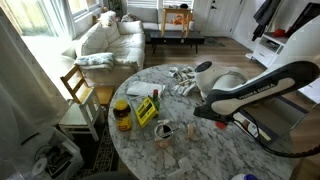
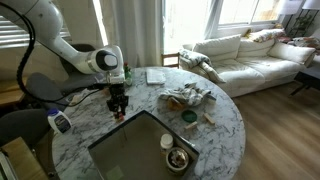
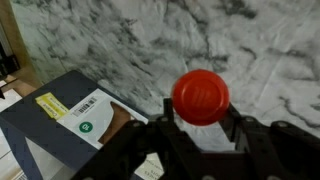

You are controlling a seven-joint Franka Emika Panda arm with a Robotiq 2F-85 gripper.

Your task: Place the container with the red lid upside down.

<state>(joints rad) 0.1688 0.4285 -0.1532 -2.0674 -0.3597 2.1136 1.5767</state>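
The container with the red lid fills the middle of the wrist view, lid facing the camera, over the marble table. My gripper has one black finger against each side of it and looks shut on it. In an exterior view the gripper points down at a slant with the red lid at its fingertips, a little above the table top. In an exterior view the red of the container shows just below the gripper.
A dark tray lies just beside the gripper, and its labelled corner shows in the wrist view. An amber jar with a yellow lid, a yellow box, a bottle and a pile of packets also stand on the round table.
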